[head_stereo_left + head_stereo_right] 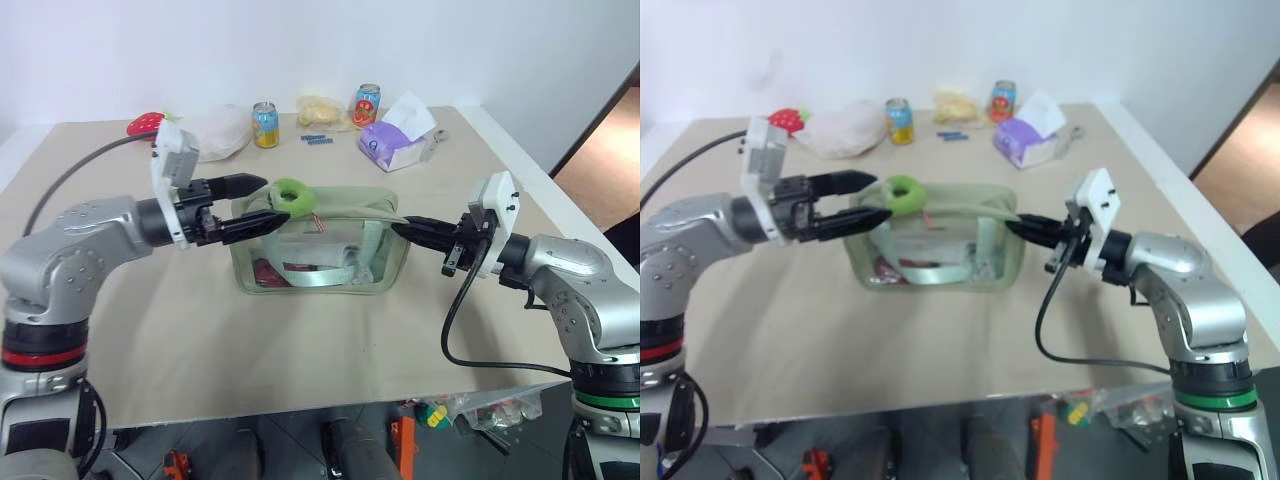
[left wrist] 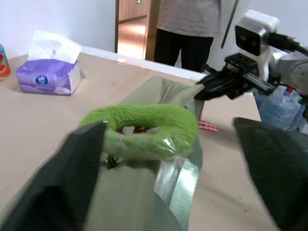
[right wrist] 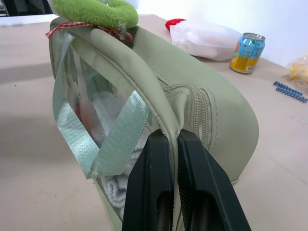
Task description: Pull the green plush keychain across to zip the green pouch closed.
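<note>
Sage-green fabric and a clear plastic window make up the green pouch (image 1: pixel 322 240), which stands upright mid-bench (image 1: pixel 300 350) with its long axis running across between my two arms. A green webbing strap hangs in front of the window, through which I make out pale folded material and something reddish, though the contents are too crumpled to name. The green plush keychain (image 1: pixel 292 194) sits on top of the pouch at its left end, curled into a loop with a red checked bit under it. My left fingers (image 1: pixel 243 205) are spread wide, one either side of the keychain without touching it. My right fingers (image 3: pixel 166 159) are pressed together, pinching the pouch's seam at its right end. The zipper (image 3: pixel 190 103) shows along the top near that end; its far stretch is hidden behind the pouch's curve. Behind stand two drink cans (image 1: pixel 265 124), a tissue box (image 1: pixel 395 143) and a white plastic bag (image 1: pixel 218 131).
</note>
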